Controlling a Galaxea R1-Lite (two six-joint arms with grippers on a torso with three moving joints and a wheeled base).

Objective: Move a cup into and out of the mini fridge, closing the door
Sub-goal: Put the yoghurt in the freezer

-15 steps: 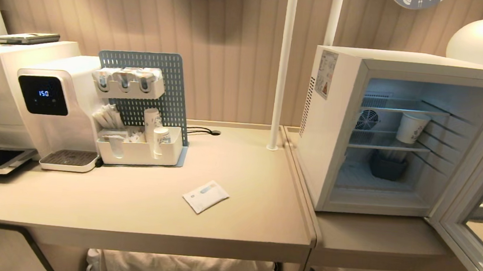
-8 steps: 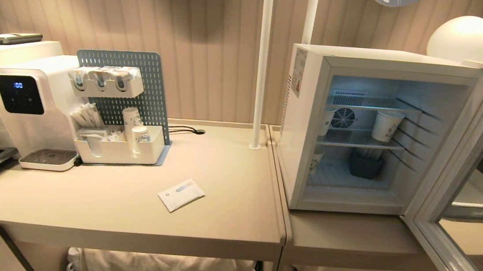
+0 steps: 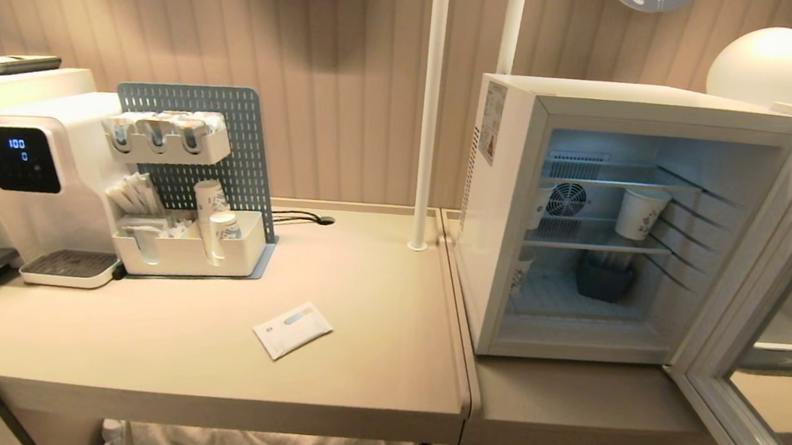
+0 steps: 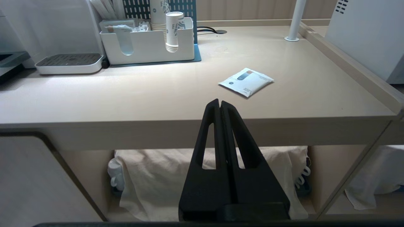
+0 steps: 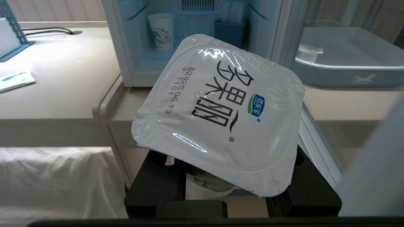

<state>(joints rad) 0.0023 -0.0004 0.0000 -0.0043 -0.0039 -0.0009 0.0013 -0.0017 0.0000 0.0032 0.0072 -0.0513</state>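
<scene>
White foil lid up, the cup (image 5: 217, 116) sits pinched in your right gripper (image 5: 232, 186), short of the mini fridge (image 3: 506, 211) ahead, whose door (image 3: 757, 323) stands open. Nothing is loaded yet: placing, retrieving and closing remain. Your left gripper (image 4: 219, 105) is pressed together, empty.

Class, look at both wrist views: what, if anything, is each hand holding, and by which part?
The right hand holds the cup by its body, beneath the foil lid. The left hand is shut and holds nothing.
</scene>
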